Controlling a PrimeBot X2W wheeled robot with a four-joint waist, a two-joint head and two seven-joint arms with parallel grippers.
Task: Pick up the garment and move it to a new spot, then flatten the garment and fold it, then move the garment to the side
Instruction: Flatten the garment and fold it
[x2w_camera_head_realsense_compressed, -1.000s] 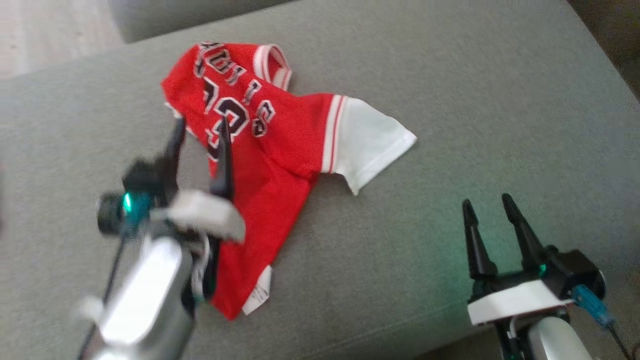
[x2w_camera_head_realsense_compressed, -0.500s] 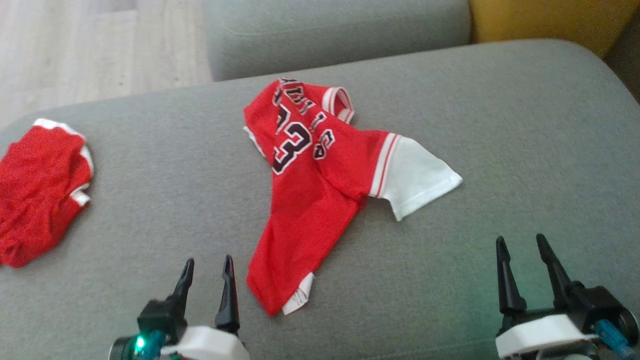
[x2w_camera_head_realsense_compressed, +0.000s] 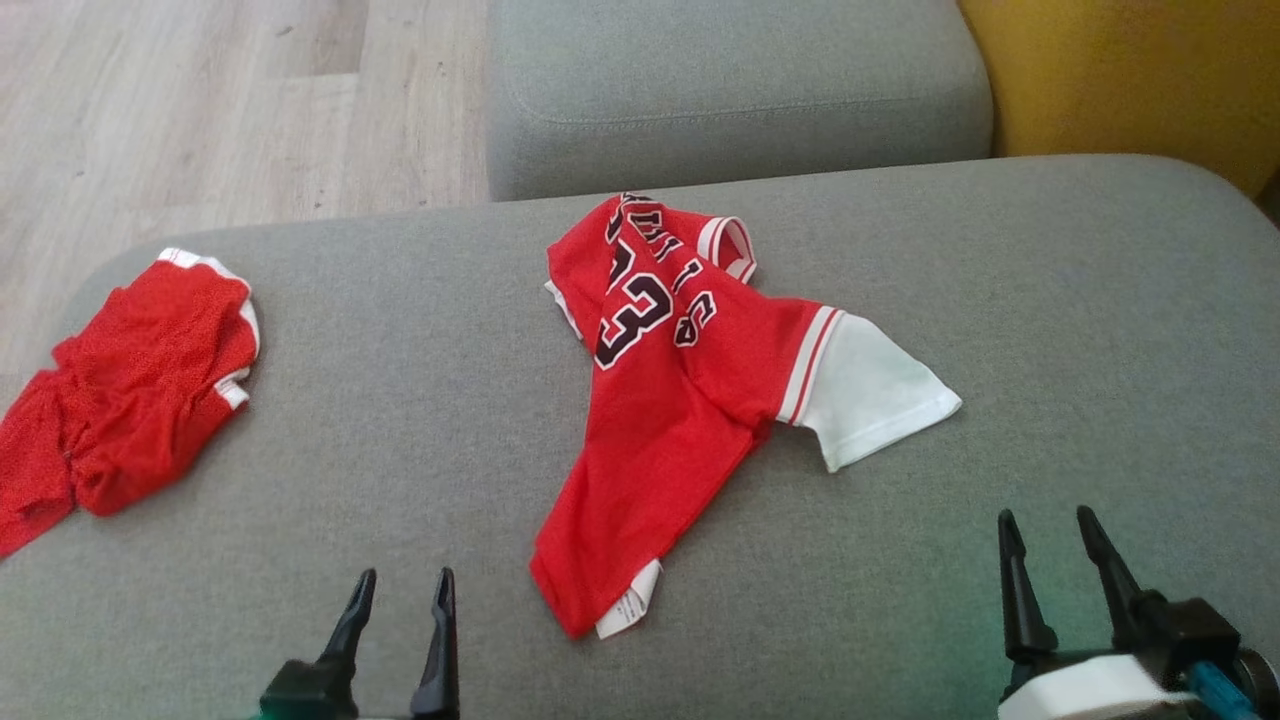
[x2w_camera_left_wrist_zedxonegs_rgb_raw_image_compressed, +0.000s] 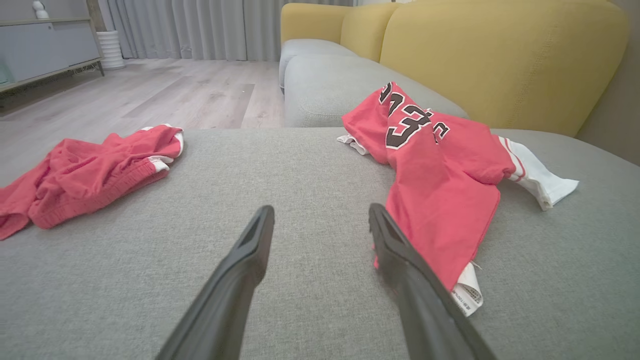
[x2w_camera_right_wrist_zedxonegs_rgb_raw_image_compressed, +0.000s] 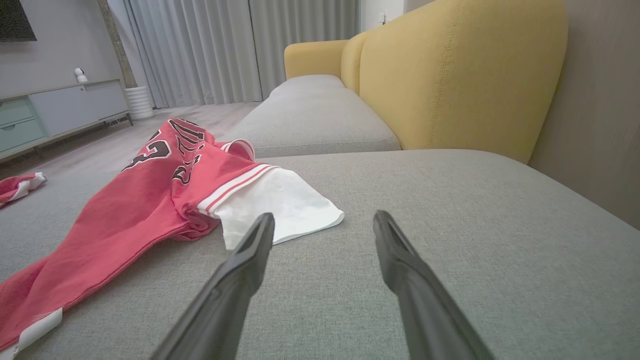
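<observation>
Red mesh jersey (x2w_camera_head_realsense_compressed: 680, 400), rumpled, on coarse grey cushion (x2w_camera_head_realsense_compressed: 1050, 300); left pincer (x2w_camera_head_realsense_compressed: 406, 578) and right pincer (x2w_camera_head_realsense_compressed: 1043, 515) apart, empty

Long tapered black fingers (x2w_camera_head_realsense_compressed: 1018, 590), right gripper (x2w_camera_head_realsense_compressed: 1045, 515) with white housing (x2w_camera_head_realsense_compressed: 1090, 695), blue connector (x2w_camera_head_realsense_compressed: 1215, 690)

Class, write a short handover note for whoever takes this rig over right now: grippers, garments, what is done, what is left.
Grippers: left gripper open, empty; right gripper open, empty; both clear of the cloth.
Red jersey: crumpled mid-cushion, neither flat nor folded.
Second red garment: bunched at the cushion's left edge.
Done: nothing visibly finished.
Left: flatten, fold, move aside.
</observation>
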